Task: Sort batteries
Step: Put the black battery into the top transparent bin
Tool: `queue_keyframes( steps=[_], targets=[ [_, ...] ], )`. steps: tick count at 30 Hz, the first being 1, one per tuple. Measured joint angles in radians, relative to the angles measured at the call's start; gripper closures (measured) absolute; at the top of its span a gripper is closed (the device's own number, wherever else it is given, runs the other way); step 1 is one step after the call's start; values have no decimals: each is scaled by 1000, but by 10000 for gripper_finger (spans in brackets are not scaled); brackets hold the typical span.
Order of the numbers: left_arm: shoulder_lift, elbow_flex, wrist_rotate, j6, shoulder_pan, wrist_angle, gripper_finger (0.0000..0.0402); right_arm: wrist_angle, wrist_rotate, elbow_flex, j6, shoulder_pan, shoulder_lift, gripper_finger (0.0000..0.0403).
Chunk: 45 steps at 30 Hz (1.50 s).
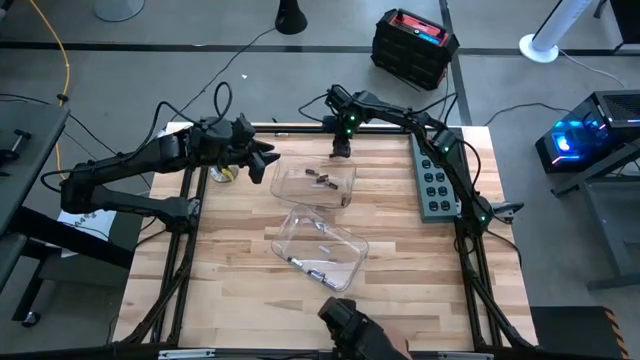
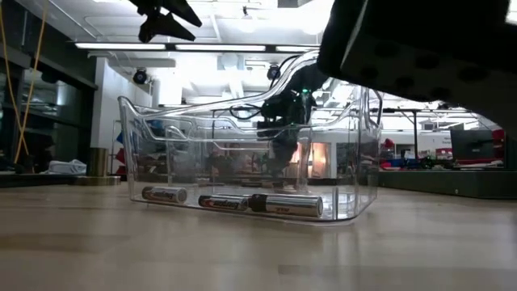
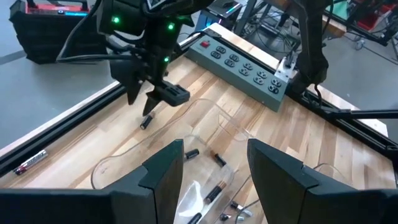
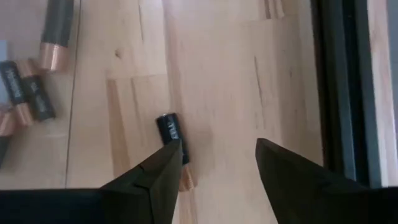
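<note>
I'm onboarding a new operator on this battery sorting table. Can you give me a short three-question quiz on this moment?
1. True or false: the right end effector is open above a small dark cylindrical battery lying on the bare wooden table.
2. How many clear rectangular plastic trays hold batteries?
3. The grey power strip lies nearer which arm: A left, B right?

Key: 1 true; 2 two; 3 B.
</note>
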Motion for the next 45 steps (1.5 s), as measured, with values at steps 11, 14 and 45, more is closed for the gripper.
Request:
queue_keyframes(
  steps=[11, 14, 45],
  targets=[
    [0, 0, -1, 11, 0, -22, 229, -53, -102, -1, -27, 16, -19, 242],
    [0, 0, 0, 24, 0, -23, 229, -53, -104, -1, -24, 7, -66, 248],
    [0, 0, -40, 35, 2, -23, 229, 284, -152, -665, 144, 80, -368, 250]
  ],
)
